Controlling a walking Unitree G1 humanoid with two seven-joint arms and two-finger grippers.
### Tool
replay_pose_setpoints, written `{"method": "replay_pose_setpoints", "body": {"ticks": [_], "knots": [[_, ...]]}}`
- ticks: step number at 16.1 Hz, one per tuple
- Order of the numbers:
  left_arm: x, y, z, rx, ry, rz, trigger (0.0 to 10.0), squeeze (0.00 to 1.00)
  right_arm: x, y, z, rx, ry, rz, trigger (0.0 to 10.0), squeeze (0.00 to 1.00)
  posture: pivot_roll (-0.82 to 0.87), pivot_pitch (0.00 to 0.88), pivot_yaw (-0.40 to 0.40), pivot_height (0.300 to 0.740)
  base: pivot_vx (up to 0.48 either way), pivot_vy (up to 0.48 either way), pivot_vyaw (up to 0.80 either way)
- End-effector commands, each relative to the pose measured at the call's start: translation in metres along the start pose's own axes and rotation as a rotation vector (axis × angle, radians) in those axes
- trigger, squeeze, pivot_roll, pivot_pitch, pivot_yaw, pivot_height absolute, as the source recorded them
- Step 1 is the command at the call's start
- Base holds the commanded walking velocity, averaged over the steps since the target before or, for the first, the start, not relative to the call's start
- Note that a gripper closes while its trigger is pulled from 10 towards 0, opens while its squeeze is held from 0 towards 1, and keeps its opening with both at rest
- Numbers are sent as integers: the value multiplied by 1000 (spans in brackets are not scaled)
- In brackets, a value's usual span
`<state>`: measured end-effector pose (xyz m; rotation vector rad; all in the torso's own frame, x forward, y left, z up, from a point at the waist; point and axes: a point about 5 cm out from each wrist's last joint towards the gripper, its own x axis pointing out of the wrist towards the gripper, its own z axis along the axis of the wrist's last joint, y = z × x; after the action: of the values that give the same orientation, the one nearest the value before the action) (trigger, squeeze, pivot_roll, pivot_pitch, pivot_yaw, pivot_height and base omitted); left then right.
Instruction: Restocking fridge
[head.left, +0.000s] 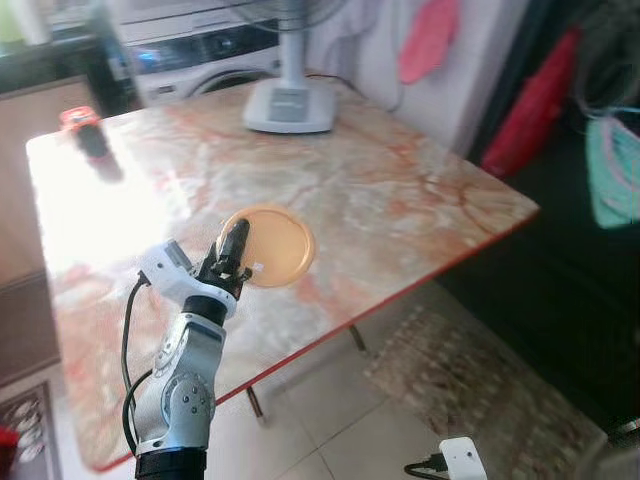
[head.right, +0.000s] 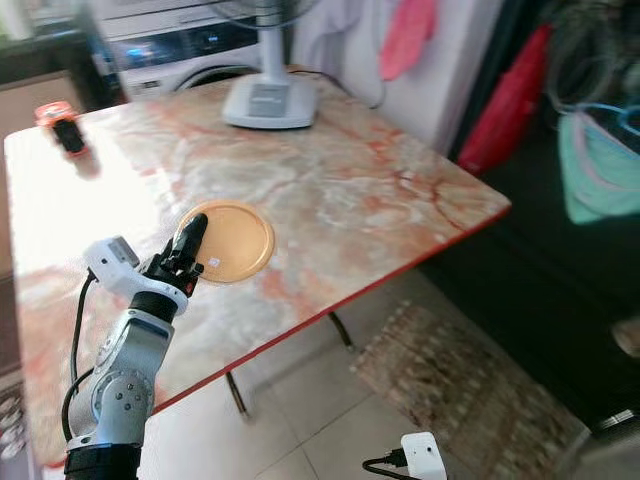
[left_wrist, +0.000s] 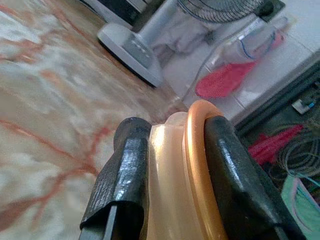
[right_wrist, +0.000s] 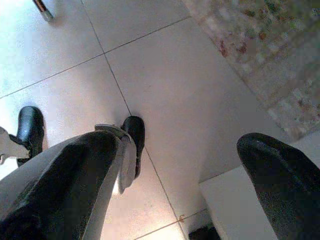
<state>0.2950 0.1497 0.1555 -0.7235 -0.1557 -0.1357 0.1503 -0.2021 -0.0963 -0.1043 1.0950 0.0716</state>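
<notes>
2 left hand (head.left: 232, 250) fingers (left_wrist: 122, 180) clamped on orange lid's (head.left: 275, 245) rim, near edge hidden; right hand (right_wrist: 195, 165) spread.

— What's on the table (head.right: 330, 190)?
— A round orange lid (head.right: 228, 240) near the front edge, a white fan base (head.right: 268, 102) at the back, a small red-and-black object (head.right: 62, 125) at the far left corner.
— And the left gripper (head.right: 186, 243)?
— Its black fingers (head.right: 190, 238) close on the lid's left rim.

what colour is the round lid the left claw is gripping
Orange, with a paler translucent centre. The lid shows best in the left wrist view, pinched by the left claw.
</notes>
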Motion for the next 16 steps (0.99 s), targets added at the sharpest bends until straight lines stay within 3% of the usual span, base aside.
{"method": "replay_pose_setpoints", "body": {"ticks": [1,16], "knots": [[3,-5,4,9,-11,-17,10000,0,0,1,-1,2,5,1,10000,0,17,13,17,740,0,0,-788],[4,-6,2,46,16,-23,10000,0,0,2,-1,-8,9,10,10000,0,20,14,23,740,0,-52,-788]]}}
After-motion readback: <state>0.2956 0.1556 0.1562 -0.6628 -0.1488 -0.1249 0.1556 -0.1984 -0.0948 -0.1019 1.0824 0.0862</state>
